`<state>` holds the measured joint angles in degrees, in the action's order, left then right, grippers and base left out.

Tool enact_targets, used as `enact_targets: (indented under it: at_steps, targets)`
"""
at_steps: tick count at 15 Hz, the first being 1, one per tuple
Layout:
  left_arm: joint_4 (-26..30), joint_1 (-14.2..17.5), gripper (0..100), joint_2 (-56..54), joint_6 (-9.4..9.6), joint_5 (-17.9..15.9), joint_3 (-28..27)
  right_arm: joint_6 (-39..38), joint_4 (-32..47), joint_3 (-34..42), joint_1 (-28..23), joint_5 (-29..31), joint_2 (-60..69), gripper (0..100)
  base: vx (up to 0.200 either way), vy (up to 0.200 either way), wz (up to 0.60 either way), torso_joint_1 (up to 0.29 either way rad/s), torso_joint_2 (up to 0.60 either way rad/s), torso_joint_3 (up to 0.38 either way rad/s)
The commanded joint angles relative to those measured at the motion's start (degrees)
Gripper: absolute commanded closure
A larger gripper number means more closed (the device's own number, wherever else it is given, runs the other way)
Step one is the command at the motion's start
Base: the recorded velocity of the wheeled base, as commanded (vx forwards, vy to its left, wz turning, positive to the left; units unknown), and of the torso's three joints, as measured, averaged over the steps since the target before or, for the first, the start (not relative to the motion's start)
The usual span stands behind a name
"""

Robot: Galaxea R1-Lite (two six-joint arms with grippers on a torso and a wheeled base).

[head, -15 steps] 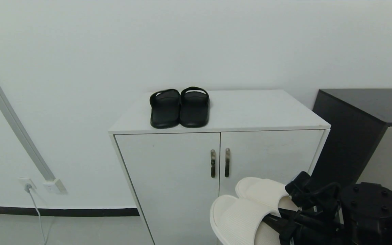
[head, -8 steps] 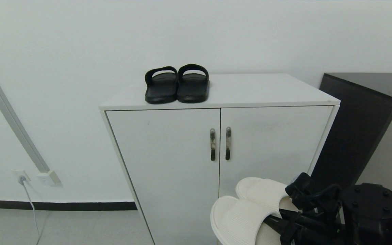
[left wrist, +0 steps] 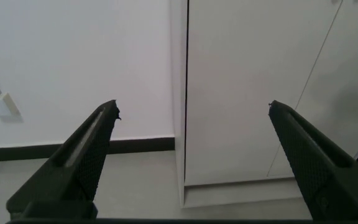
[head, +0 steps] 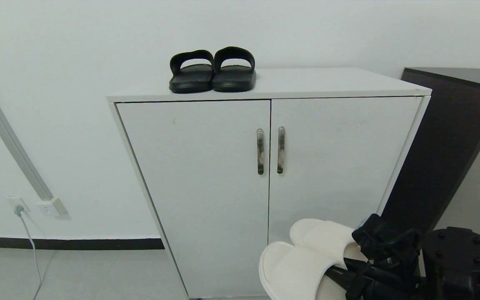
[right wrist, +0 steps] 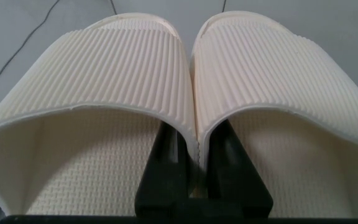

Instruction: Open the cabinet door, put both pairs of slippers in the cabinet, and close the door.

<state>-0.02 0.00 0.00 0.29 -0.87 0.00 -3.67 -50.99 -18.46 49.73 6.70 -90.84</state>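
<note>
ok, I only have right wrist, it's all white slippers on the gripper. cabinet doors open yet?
Observer: No. In the head view both cabinet doors are shut.
Operator: Black pair?
Observer: The black slippers sit side by side on the cabinet top, toward its left end.
Operator: Left gripper free?
Observer: Yes, the left gripper is open and empty.
</note>
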Motion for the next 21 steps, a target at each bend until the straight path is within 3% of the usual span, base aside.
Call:
enact_targets:
  at_steps: [1,9,11,12,13,15,16,19,21]
  targets:
    - [0.1,0.0,0,0.1,0.23,-0.1,0.0,0.0,0.0,0.0,0.0,0.0,0.1,100,0.0,0.0,0.0,0.0,0.0,0.0]
    - [0.1,-0.1,0,1.7,0.85,-0.3,-0.1,0.8,-0.2,0.5,0.5,-0.6,0.9,100,0.0,0.0,0.0,-0.009,0.04,0.042]
    - [-0.7,-0.1,0,4.7,0.15,-1.0,-3.3,0.8,-0.2,1.0,0.7,-0.6,0.8,100,0.0,0.0,0.0,0.0,0.0,0.0]
    - [-0.7,-0.1,0,9.8,-5.39,-3.2,-10.6,0.8,-0.2,1.0,0.6,-0.6,1.0,100,0.0,0.0,0.0,0.0,0.0,0.0]
    - [-0.9,-0.1,0,14.6,-5.48,-5.1,-12.4,0.8,-0.2,0.9,0.7,-0.6,1.0,100,0.0,0.0,0.0,0.0,0.0,0.0]
    - [-2.1,-0.4,0,22.4,-2.14,-7.7,-12.4,0.8,-0.2,1.1,0.6,-0.7,0.8,100,0.0,0.0,0.0,0.0,0.0,0.0]
    - [-3.7,-0.8,0,26.0,-1.7,-10.2,-12.4,0.8,-0.2,1.1,0.7,-0.7,0.8,100,0.0,0.0,0.0,0.0,0.0,0.0]
    - [-13.2,-1.1,0,35.3,-1.7,-16.4,-13.2,0.8,-0.2,1.1,0.7,-0.8,0.8,100,0.0,0.0,0.0,0.0,0.0,0.0]
    - [-17.1,-4.6,0,40.4,-2.4,-18.4,-15.6,0.8,-0.2,1.1,0.7,-0.8,0.8,100,0.0,0.0,0.0,0.0,0.0,0.0]
